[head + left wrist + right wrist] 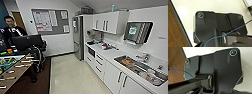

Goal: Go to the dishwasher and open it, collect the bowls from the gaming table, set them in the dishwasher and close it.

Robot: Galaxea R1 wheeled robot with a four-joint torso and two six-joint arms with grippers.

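Note:
In the head view a white kitchen counter (110,55) runs along the right wall. Under it, near the fridge, sits a built-in unit with a dark, steel-edged front that I take for the dishwasher (91,52); its door is shut. The gaming table is in view at the near left. Both wrist views look down past my own dark plates at pale floor (205,6) and a brown surface (175,62).
A foosball table (11,71) with a green field stands at the near left on dark carpet. A person (11,30) stands behind a dark monitor (26,41). A steel fridge (78,37) stands at the back, and a sink (140,67) with dishes is at the right. Pale floor (72,77) lies between.

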